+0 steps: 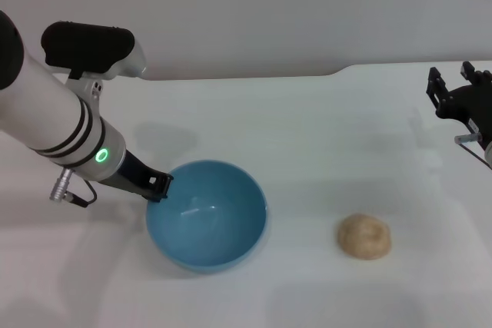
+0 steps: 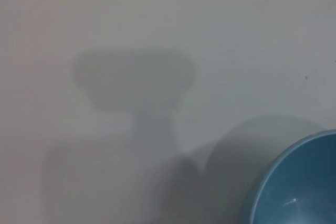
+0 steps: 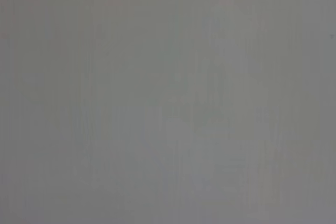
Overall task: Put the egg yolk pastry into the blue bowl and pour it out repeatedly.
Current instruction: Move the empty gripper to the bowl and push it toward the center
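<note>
The blue bowl (image 1: pixel 206 215) stands on the white table left of centre, and nothing lies inside it. Part of its rim also shows in the left wrist view, where the blue bowl (image 2: pixel 296 182) fills one corner. My left gripper (image 1: pixel 157 186) is at the bowl's left rim, with a black finger clamped on the edge. The egg yolk pastry (image 1: pixel 364 236) lies on the table to the right of the bowl, about a bowl's width away. My right gripper (image 1: pixel 455 86) hangs open at the far right edge, well behind the pastry and holding nothing.
The white table (image 1: pixel 307 136) runs back to a pale wall, with a step in its far edge at the right. The left arm's shadow falls on the table (image 2: pixel 134 85) beside the bowl. The right wrist view shows only bare surface.
</note>
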{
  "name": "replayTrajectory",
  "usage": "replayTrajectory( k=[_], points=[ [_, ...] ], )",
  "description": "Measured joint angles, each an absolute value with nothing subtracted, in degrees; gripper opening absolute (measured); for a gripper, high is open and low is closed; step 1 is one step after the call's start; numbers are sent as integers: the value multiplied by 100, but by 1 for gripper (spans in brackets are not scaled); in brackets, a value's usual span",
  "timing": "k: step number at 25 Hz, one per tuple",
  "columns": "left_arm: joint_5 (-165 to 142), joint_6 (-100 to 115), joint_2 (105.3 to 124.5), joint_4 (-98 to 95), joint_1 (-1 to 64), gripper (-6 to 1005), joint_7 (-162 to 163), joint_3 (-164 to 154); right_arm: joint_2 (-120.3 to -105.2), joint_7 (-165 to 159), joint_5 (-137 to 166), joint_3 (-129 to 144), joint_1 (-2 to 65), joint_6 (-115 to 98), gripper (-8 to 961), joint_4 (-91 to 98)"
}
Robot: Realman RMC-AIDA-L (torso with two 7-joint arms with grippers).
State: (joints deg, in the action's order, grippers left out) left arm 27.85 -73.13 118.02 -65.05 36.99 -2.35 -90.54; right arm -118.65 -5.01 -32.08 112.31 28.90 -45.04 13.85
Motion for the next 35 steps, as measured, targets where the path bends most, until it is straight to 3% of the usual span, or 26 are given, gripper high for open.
replayTrajectory(
  k=[24,35],
  points=[
    [2786,-7471,11796,-6461,3714,17,-255,-9166,-11874,-500,-3208,11241,2883,-4481,481,1398],
    [2786,-7617,11809,-6460,3742,90,-255,-9170,-11874,-499,-3208,11241,2874,-4481,481,1397]
  ],
)
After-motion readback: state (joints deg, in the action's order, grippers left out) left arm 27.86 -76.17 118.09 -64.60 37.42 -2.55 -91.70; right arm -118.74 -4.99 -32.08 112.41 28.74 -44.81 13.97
